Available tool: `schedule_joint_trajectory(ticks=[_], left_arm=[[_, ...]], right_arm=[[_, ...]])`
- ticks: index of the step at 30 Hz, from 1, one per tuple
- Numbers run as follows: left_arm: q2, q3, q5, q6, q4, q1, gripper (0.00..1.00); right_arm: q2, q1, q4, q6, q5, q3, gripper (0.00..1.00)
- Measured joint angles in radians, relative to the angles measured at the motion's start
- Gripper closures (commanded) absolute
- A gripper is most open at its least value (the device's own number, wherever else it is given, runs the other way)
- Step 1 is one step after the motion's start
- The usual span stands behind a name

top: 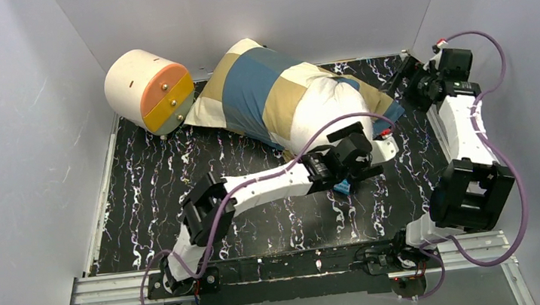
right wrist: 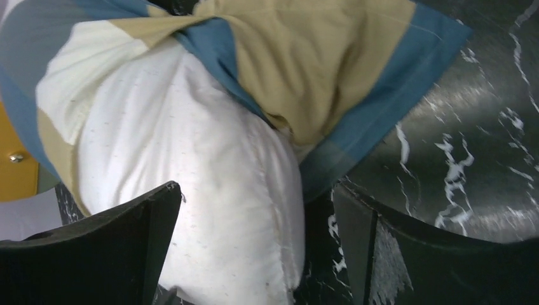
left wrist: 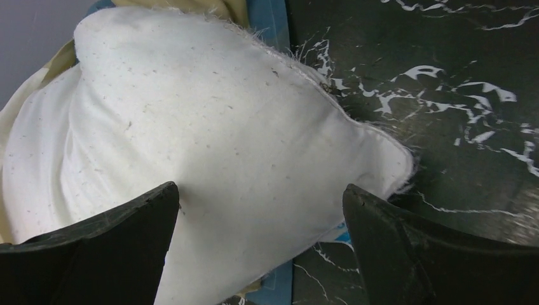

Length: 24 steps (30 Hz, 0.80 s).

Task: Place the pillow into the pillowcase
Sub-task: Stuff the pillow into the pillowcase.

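Left gripper [left wrist: 259, 190] gapes wide, empty, straddling the pillow's [left wrist: 191, 114] bare corner; right gripper [right wrist: 254, 189], equally wide and empty, faces the pillow at the pillowcase's [right wrist: 330, 70] edge.

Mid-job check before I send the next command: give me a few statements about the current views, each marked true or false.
1. The pillow is fully inside the pillowcase. False: its white end sticks out of the opening, on the side toward the arms.
2. The left gripper and the right gripper are both open, gripping nothing. True.
3. A cream cylinder with an orange end lies at the far left, beside the pillowcase's corner. True.
4. The table is plain white. False: it is black with white veining.
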<state>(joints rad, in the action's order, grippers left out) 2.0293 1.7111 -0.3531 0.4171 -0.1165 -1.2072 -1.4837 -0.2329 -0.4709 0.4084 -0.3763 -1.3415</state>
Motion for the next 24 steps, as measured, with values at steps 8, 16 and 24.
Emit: schedule_joint_trajectory(ticks=[8, 16, 24], left_arm=[[0.164, -0.049, -0.208, 0.136, 0.213, -0.016, 0.48], [0.175, 0.008, -0.233, 0.101, 0.254, 0.047, 1.00], [0.145, 0.173, 0.019, -0.241, 0.159, 0.255, 1.00]], right_arm=[[0.115, -0.176, -0.038, -0.017, -0.043, 0.201, 0.12], [0.182, -0.178, 0.049, 0.053, -0.173, 0.364, 0.40], [0.256, -0.166, 0.320, 0.259, -0.289, 0.632, 0.58]])
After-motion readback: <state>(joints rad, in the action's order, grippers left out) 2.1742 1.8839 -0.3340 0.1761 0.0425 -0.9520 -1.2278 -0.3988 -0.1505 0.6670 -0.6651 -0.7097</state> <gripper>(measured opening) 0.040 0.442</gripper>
